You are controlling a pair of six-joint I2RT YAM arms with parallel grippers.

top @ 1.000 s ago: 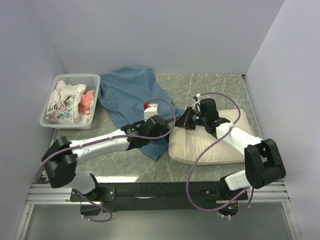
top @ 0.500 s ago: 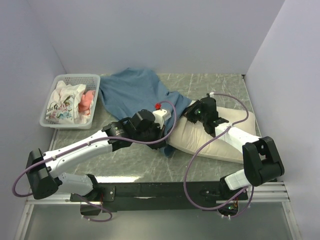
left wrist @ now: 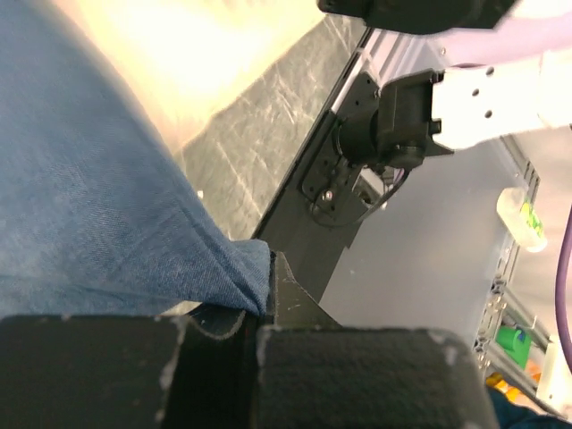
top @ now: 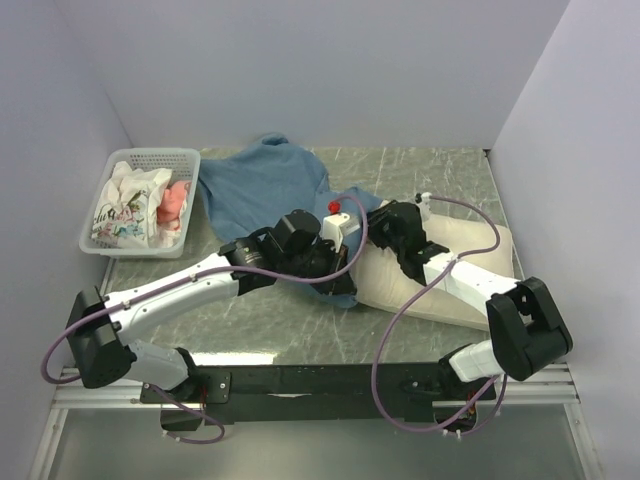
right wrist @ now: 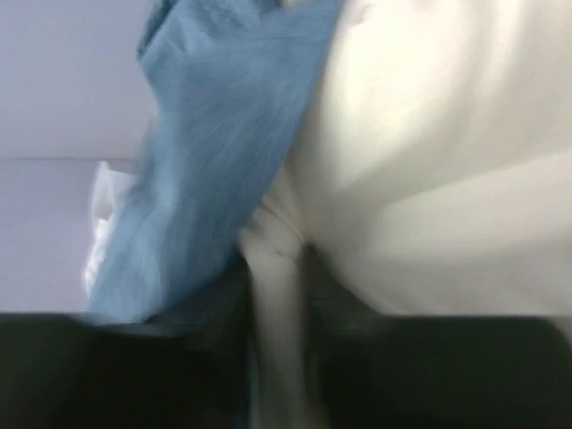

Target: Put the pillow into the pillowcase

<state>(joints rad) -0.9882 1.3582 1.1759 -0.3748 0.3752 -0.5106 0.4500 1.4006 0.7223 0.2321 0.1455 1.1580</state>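
Two soft things here, both limp, so grip points matter more than force.

Top view: pillow (top: 470, 255) lies on the right of the table (top: 420, 170), long axis slanting toward the near right. Case (top: 255, 185) is spread at the back centre, with one flap drawn toward the pillow's left end. Left gripper (top: 338, 283) sits at that flap's near edge, and right gripper (top: 380, 236) is at the pillow's left end, just beside it. Basket (top: 150, 158) of cloths stands at far left, well apart.

Left wrist view: left gripper (left wrist: 259, 317) is clamped tight on a corner of the case (left wrist: 98, 206), and the cloth runs taut away from the pinch. Pillow (left wrist: 214, 45) is a blurred pale mass beyond it, with bare table (left wrist: 259, 143) between.

Right wrist view: blurred. A ridge of pillow (right wrist: 447, 161) skin runs between the fingers of the right gripper (right wrist: 277, 295). I cannot tell whether they bite it or only straddle it. Case (right wrist: 214, 134) hangs at the left, touching the pillow.

Handling, my read:
- The pillow looks light, plump and springy. It will sag if held at one end, and a pinch of its skin will creep. Take it at a corner or seam, deep enough to catch some fill.
- The case is thin, wrinkly and has no stiffness, so the mouth collapses unless an edge is held up and out. Hold the hem near a corner.
- Cloth on cloth will drag, so feed the pillow in corner first.

The pillow is not inside yet, and I cannot tell where the mouth is.
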